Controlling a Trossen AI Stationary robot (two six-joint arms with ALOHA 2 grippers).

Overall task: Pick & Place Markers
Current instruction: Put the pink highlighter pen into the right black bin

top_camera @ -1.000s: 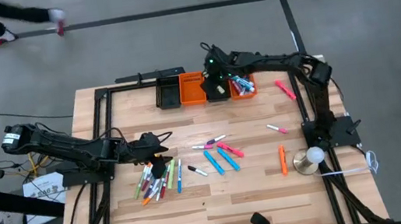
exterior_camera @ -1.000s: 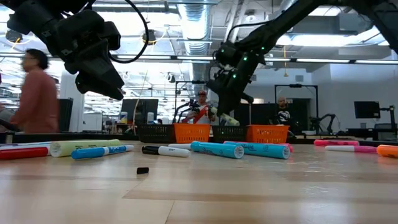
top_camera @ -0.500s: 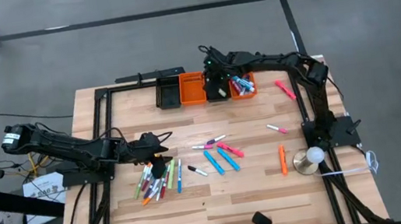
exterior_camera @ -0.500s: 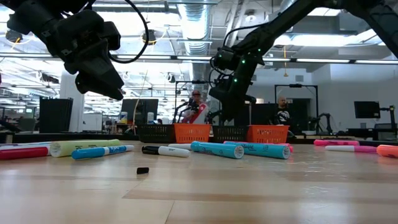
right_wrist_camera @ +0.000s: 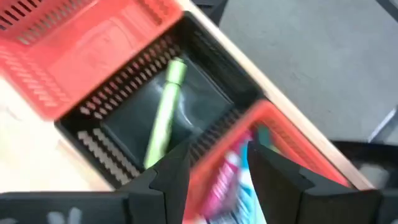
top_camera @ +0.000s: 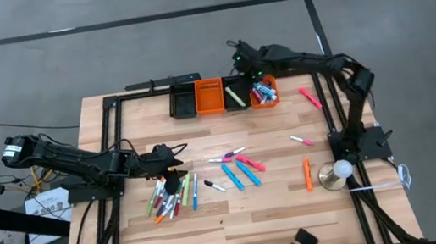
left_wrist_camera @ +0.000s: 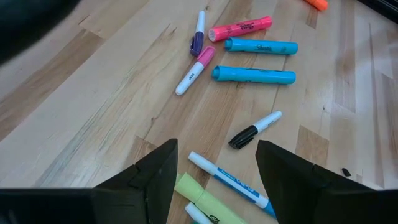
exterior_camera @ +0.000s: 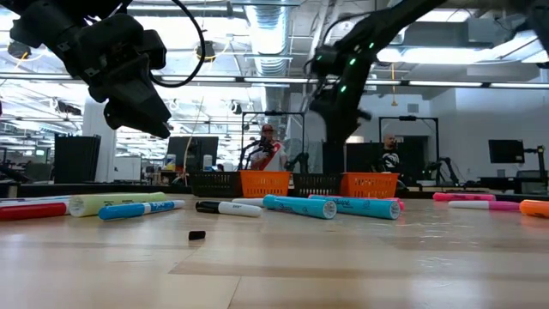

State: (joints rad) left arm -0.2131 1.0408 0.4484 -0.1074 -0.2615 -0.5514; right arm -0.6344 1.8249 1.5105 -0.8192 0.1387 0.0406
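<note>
Many markers lie flat on the wooden table: a pile (top_camera: 173,197) at the near left and a loose group (top_camera: 238,170) in the middle. My left gripper (top_camera: 176,179) hangs open just above the pile, a white-and-blue marker (left_wrist_camera: 230,183) and a green one (left_wrist_camera: 199,200) below its fingers. My right gripper (right_wrist_camera: 217,174) is open and holds nothing, raised over the far-edge bins (top_camera: 246,67). Below it a green marker (right_wrist_camera: 163,115) lies on the floor of a black bin (top_camera: 236,95). The orange bin (top_camera: 263,92) beside it holds several markers.
Another orange bin (top_camera: 208,96) and another black bin (top_camera: 182,101) stand in the same far-edge row. Single markers lie at the right: pink (top_camera: 310,97), orange (top_camera: 307,173), a small pink-and-white one (top_camera: 300,140). A round pale object on a metal base (top_camera: 336,174) stands near the right arm's foot.
My right gripper has risen from the black bin and drawn back toward the table's far right, tipping as it went. The green marker, which it covered before, now shows lying in that bin.
</note>
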